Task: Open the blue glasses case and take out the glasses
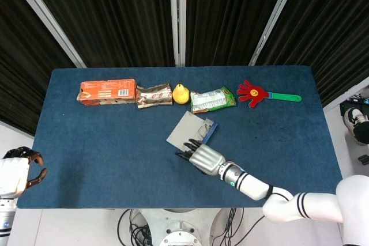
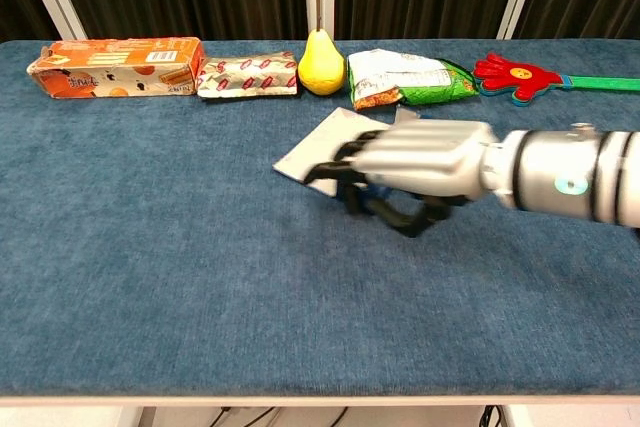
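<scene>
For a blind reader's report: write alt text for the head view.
Seen from above, the right hand moves just over a blue table at the near edge of an open blue glasses case, with glasses showing inside. Along the far side lie an orange box, a snack pack, a pear, a green bag and a red clapper.

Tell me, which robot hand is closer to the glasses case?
The right hand. It is right at the near edge of the open glasses case, while the left hand waits far away, off the table's left corner.
</scene>
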{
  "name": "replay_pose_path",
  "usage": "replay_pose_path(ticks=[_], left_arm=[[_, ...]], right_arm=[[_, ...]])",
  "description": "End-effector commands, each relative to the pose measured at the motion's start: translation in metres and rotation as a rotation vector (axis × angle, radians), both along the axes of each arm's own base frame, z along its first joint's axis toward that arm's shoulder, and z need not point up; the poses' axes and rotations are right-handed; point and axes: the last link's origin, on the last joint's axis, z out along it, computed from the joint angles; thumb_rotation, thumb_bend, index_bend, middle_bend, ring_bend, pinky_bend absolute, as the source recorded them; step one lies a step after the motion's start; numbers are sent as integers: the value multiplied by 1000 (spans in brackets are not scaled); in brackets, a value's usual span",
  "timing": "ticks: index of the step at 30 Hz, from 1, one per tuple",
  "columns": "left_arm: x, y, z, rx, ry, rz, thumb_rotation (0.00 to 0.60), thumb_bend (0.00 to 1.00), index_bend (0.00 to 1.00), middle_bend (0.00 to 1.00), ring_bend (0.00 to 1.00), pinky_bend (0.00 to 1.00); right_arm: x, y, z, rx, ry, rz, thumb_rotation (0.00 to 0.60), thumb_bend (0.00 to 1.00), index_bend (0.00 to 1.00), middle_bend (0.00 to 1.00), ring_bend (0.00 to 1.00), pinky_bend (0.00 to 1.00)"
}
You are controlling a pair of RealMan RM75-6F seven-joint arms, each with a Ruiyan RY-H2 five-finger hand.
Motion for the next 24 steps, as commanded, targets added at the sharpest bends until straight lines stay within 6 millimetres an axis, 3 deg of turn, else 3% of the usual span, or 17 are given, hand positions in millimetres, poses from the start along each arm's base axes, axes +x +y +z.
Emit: replay_pose_path(ticks=[1,5,10,14,19,24], left_arm=[[0,0,0,1,0,-1,600,256,579,519,303,343],[0,0,0,1,0,-1,600,257,579,519,303,344],[0,0,0,0,0,0,600,256,580,519,303,344],[0,0,0,-1,-1,-1,600,257,580,519,303,344],[0,0,0,-1,0,-1,600,257,580,520,303,345],[0,0,0,-1,1,1,600,256,580,520,303,344]], right_arm=[[-33,5,18,-35,44,-52,600,765,37,312,8,0],[-59,1,41,-92,21,-148,600,767,50,315,9,0],[-74,-5,74,-165,-170,-256,600,778,71,316,21,0],[-89,-22,91,-217,-223,-349,600,778,75,314,21,0],[-91,-51,90,-242,-219,-451,600,814,17,281,21,0],[-80,-74,69,-208,-205,-508,600,877,0,275,21,0]])
